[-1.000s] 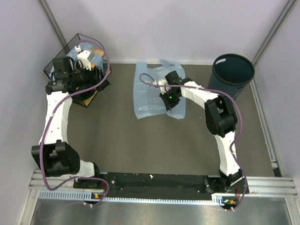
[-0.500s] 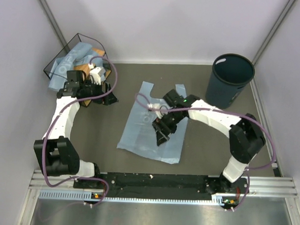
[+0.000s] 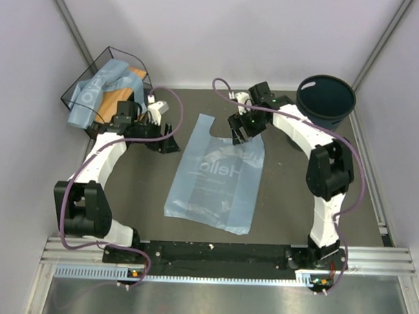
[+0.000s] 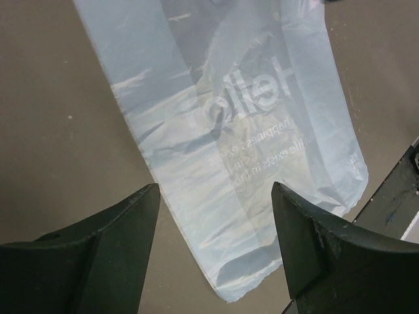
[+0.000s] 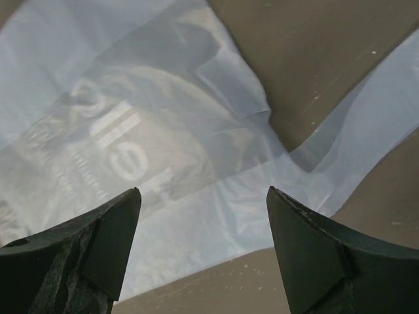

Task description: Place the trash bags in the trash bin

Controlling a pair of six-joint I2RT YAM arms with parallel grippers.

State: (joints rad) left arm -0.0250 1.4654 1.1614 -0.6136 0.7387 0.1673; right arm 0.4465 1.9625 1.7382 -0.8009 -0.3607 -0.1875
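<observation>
The desk (image 3: 284,201) was a flat, dark grey-brown surface, closed in on the left, far and right sides by plain pale lavender walls (image 3: 221,33). A metal rail (image 3: 371,259) ran along its near edge, where the two arms were bolted.

One trash bag (image 3: 216,174) lay spread flat in the middle of the desk. It was light blue and translucent, with white lettering, and its two handles pointed towards the far side. More light-blue bags (image 3: 95,91) sat bunched in the one black wire basket (image 3: 118,99) at the far left corner; how many could not be told. One trash bin (image 3: 326,99), dark blue-grey and upright, stood at the far right corner. The spread bag lay outside it and well apart from it.

The left end effector (image 3: 169,142) was just beside the bag's far left edge, its fingers parted and nothing between them. The right end effector (image 3: 238,134) hung over the bag's far right handle with its fingers spread wide and gripping nothing; whether it touched the film could not be told.
</observation>
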